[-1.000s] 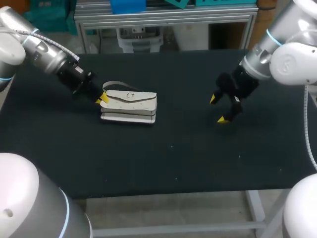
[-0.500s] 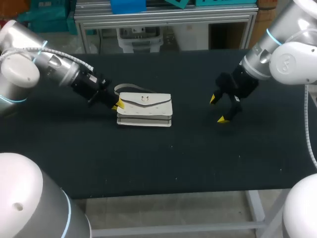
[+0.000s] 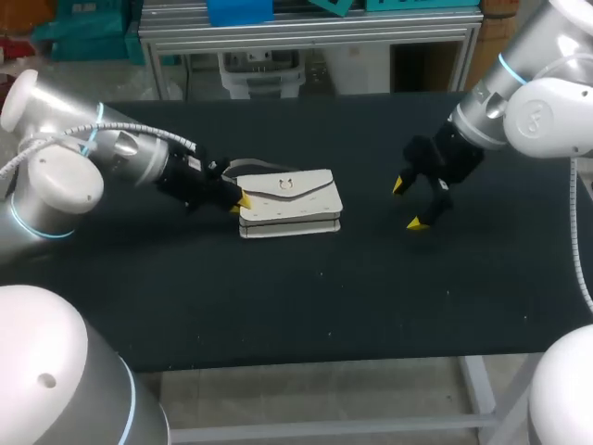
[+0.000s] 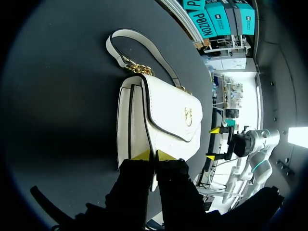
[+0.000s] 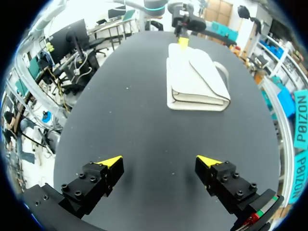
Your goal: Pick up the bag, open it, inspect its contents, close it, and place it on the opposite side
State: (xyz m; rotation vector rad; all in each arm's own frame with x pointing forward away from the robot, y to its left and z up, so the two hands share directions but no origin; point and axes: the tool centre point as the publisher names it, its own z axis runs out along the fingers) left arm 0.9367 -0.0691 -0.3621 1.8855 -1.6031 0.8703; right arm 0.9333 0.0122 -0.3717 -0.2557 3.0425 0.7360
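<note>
A white handbag (image 3: pixel 292 199) with a gold clasp lies flat on the black table (image 3: pixel 278 306), a little left of the middle. My left gripper (image 3: pixel 241 201) is at its left end. In the left wrist view the yellow tips (image 4: pixel 153 155) are pinched shut on the bag's (image 4: pixel 163 115) near edge, and its strap (image 4: pixel 139 48) with a gold chain lies on the table beyond. My right gripper (image 3: pixel 408 204) hangs open above the table to the bag's right, nothing between its fingers. From the right wrist, the bag (image 5: pixel 197 79) lies well ahead of that open gripper (image 5: pixel 160 163).
Bare black tabletop lies between the bag and my right gripper and all along the front edge. No other objects stand on the table.
My left arm has moved the bag to the right, from the table's left part toward the middle, still gripping its end. The right arm has not moved.
</note>
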